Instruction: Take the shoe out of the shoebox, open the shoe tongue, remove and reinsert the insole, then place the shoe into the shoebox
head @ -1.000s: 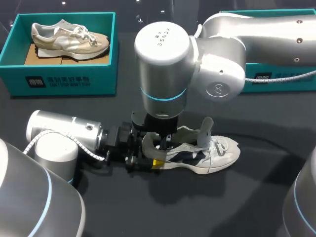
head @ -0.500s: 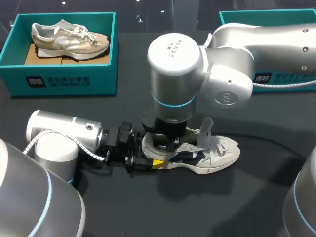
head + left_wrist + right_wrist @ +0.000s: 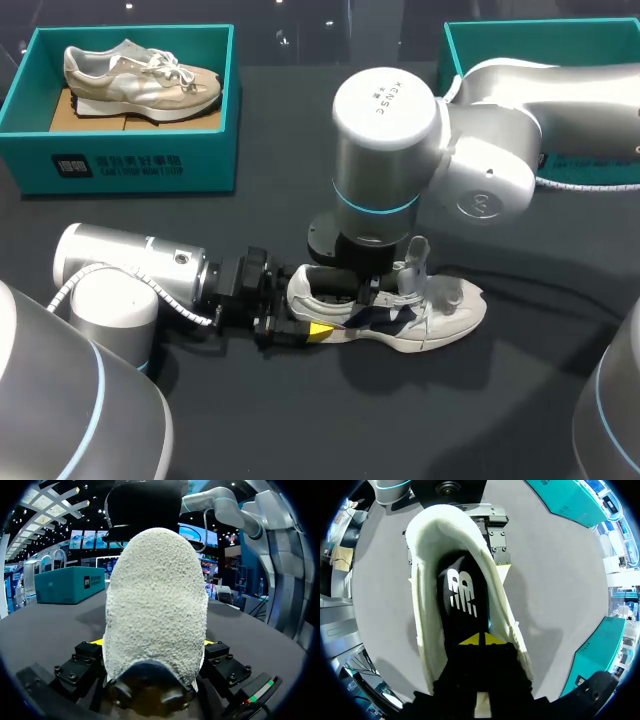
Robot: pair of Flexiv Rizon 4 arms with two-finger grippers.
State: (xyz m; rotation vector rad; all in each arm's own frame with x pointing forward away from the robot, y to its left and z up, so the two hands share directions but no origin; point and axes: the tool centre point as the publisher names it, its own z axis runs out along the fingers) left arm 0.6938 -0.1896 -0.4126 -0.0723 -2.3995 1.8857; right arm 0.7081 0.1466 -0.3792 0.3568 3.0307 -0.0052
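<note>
Pinned for the job: the left gripper lies low along the table, clamped on the heel of the white shoe, apparently to steady it. The right gripper comes straight down through the collar, its yellow tips drawn together on the dark insole; whether they pinch any of it cannot be seen. The tongue stands upright, leaving the opening free. From above, the right arm's bulky wrist hides much of the shoe's mouth. Well behind, a teal shoebox holds a second, beige shoe on cardboard. Another teal box sits partly covered by the right arm.
</note>
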